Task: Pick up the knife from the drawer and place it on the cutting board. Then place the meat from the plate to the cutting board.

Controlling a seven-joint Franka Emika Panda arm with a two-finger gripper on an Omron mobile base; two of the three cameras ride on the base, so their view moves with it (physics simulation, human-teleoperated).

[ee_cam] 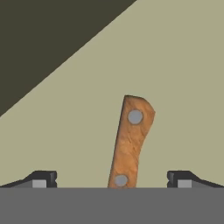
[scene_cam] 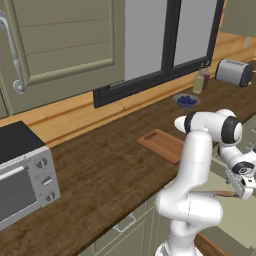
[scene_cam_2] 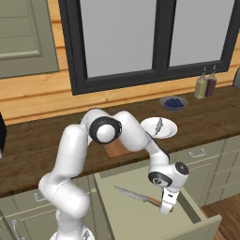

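Hand view showed the gripper (ee_cam: 112,178), jaws spread wide and empty, straddling the knife (ee_cam: 130,142) handle in the drawer (scene_cam_2: 140,220); lowering and closing seemed next.

Even, flat rendered light; sharp; shadowless

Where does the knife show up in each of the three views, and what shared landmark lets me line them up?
Left base view: the knife shows as a short stretch at lower right, beside the arm's wrist.
Right base view: it lies lower centre on the floor of the open drawer, blade pointing left, handle under the end effector.
Hand view: its wooden handle stands at centre bottom, between the two fingertips.
Shared landmark: the drawer's pale beige floor.
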